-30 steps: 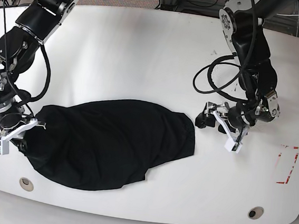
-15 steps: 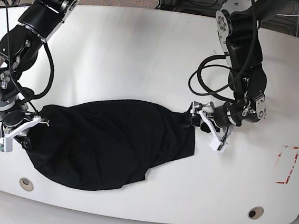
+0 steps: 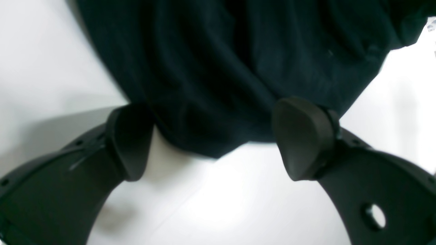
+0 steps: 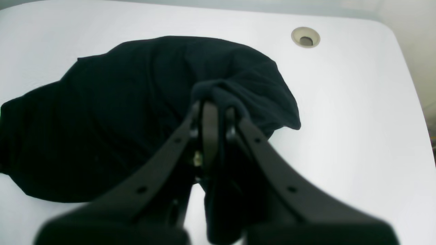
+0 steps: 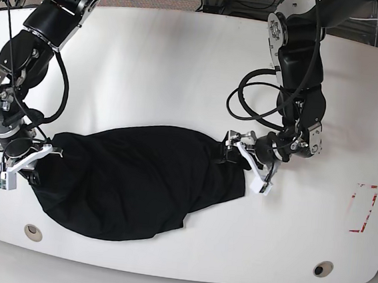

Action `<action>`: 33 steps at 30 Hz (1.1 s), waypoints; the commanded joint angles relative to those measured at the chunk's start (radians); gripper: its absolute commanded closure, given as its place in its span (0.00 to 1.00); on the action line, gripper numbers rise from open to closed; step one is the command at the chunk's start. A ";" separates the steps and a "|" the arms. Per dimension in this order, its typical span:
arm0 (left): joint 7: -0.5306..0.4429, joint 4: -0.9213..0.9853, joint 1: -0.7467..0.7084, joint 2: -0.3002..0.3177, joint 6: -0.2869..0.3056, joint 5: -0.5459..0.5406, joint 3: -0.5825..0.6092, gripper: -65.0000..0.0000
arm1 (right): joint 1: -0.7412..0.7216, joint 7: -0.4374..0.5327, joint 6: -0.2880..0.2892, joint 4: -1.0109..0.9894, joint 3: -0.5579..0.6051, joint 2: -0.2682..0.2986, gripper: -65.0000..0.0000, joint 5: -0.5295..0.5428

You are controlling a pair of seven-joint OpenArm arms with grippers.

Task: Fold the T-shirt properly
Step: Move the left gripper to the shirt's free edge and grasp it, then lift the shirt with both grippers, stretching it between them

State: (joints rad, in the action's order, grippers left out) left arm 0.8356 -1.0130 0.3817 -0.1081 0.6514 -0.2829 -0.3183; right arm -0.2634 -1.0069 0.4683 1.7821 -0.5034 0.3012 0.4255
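One T-shirt (image 5: 138,183), two arms (image 5: 297,65)

plain black T-shirt (image 5: 138,183), white table (image 5: 183,67)

White table (image 5: 182,74) with two round grommets (image 5: 33,232) (image 5: 323,269) and red markings (image 5: 363,209)

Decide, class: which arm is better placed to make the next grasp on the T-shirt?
Probably the left. Its end effector is open and straddles the hem of the T-shirt, ready to close. The right end effector is already shut on a bunch of cloth.
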 commanded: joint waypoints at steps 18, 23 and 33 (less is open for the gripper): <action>-0.072 0.197 0.098 -0.002 -0.146 -0.003 0.009 0.31 | -0.021 0.029 0.000 0.020 -0.004 0.016 0.98 0.017; -0.072 0.197 0.098 -0.002 -0.178 -0.005 0.009 0.70 | -0.021 0.029 0.000 0.020 -0.004 0.016 0.98 0.017; -0.072 0.196 0.098 0.005 -0.224 -0.005 0.008 1.00 | -0.021 0.029 0.000 0.020 -0.004 0.016 0.98 0.017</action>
State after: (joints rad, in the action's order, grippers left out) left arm 0.7437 -0.8101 0.4606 -0.1043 0.4397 -0.3077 -0.3130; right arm -0.2626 -1.0069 0.4686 1.7821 -0.5034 0.3016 0.4255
